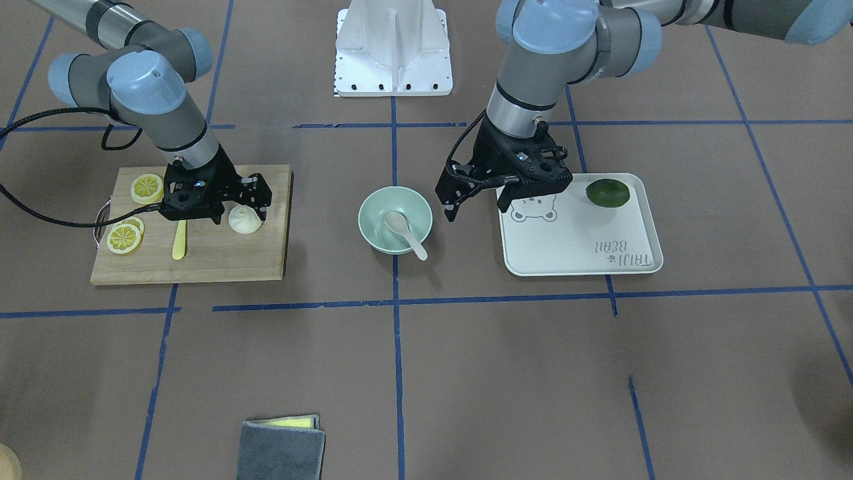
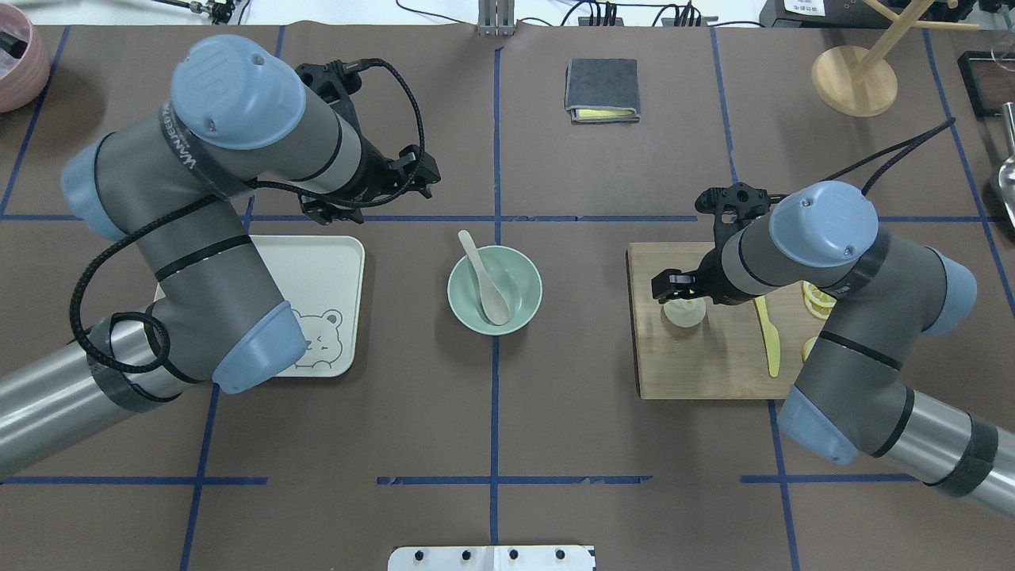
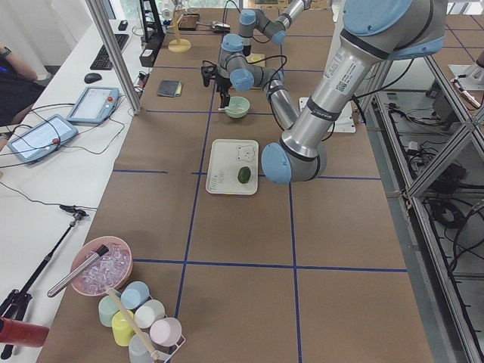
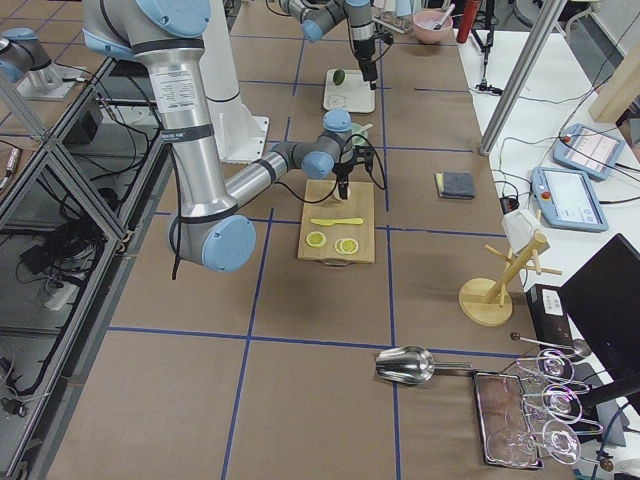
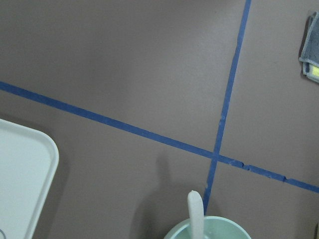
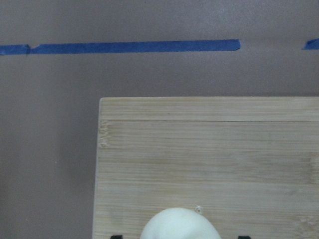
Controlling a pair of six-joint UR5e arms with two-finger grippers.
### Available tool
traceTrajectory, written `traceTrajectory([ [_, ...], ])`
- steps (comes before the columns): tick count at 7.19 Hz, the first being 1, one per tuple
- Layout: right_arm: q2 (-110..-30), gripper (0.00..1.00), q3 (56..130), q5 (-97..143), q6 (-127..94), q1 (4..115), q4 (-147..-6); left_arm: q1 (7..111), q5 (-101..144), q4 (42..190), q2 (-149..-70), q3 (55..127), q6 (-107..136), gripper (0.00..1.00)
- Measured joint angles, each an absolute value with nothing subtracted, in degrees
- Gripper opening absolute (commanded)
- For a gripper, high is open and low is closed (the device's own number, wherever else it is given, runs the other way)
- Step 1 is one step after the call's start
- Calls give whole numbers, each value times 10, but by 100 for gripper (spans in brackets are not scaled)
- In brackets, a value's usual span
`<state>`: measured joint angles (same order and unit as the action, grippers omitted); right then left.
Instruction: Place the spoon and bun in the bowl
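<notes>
One view, the right wrist's, shows the right gripper (image 6: 178, 237) spread astride the bun (image 6: 180, 224).

A wooden board (image 1: 220, 257) lies under the right jaws, carrying a yellow knife (image 1: 179, 241) just beside them and lemon slices (image 1: 124, 238) beyond. A bear-print tray (image 1: 573, 247) sits just beside the left jaws, a lime (image 1: 607, 193) on it nearby. A grey cloth (image 1: 280, 450) lies well apart from both.
</notes>
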<state>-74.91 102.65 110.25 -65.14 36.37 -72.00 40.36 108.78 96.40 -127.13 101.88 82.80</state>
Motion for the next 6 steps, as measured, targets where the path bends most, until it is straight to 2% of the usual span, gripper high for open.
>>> traceTrajectory([
  [1,-747,0,1027,1103,-651,362,-730,410,1092,963,-1269,1021,825,100],
  [4,-746,0,1033,1107,-649,360,-737,423,1104,962,-1264,1022,820,100],
  [6,-746,0,1058,1110,-648,364,-741,469,1140,962,-1235,1044,776,100],
])
